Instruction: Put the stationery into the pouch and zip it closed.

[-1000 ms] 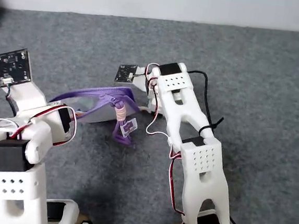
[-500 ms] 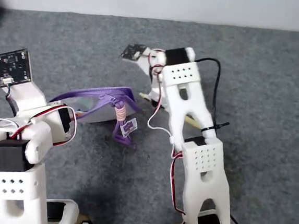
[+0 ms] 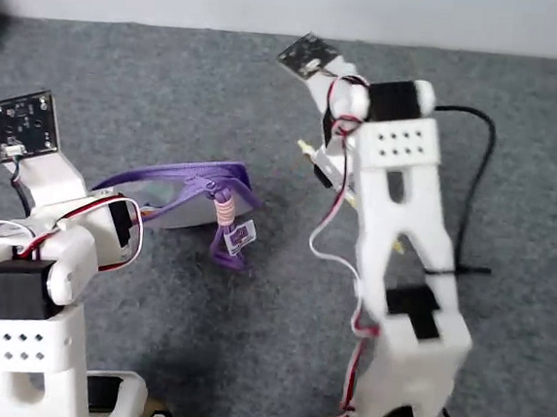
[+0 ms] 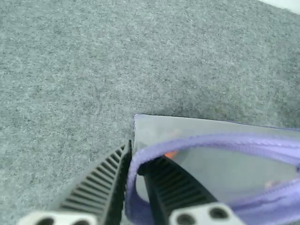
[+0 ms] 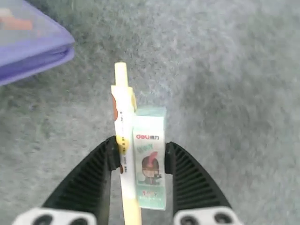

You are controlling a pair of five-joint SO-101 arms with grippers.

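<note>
At the pouch [image 4: 220,164] end, left gripper [image 4: 135,173]: narrowed onto the pouch's purple zipper band [image 4: 225,140], which is pinched between its two ribbed fingers.
Beside the pouch, right gripper [image 5: 139,157]: clamped on two pieces of stationery at once, over the bench and apart from the pouch's tagged end.
Pen [image 5: 123,136]: cream-coloured and slim, pressed against one finger of the right gripper. It lies side by side with the eraser and touches it, and its end reaches out past the fingertips.
Eraser [image 5: 150,164]: mint-green sleeve with a small printed picture, wedged between the pen and the other finger.
Pouch: clear walls with purple trim, lying on the bench between the two arms in the high view. At the gripped end the purple bands stand apart, so the mouth is open.
Inside the pouch: an orange item [image 4: 171,153] shows through the clear wall just beside the left gripper; what it is cannot be told.
Tag [image 3: 241,235]: white, hanging with a purple strap at the pouch end nearer the right arm.
Bench [image 3: 520,122]: grey, felt-like surface under the pouch and around it.
</note>
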